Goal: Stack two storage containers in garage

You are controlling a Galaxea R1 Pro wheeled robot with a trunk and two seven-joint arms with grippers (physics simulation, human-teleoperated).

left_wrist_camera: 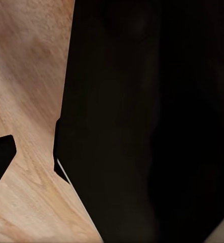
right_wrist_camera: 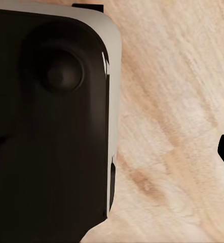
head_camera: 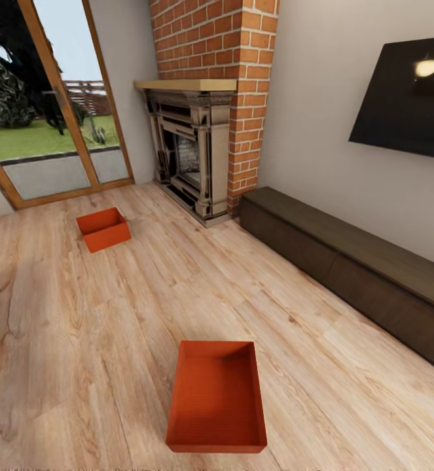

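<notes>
Near bottom of head view: storage container point(head_camera: 217, 399), open top, empty, flat on wood floor point(head_camera: 112, 340). 2nd container point(head_camera: 103, 229) farther back, well apart, near glass door point(head_camera: 53, 124). Count: 2 containers, both orange-red, both in living room. Beyond: brick fireplace point(head_camera: 200, 131), low dark cabinet point(head_camera: 354, 275) along wall, TV point(head_camera: 406, 98) above it. Wrist views: dark robot body close up over wood planks; arms tucked low by the look of it. Grippers' state: can't tell, either side.
</notes>
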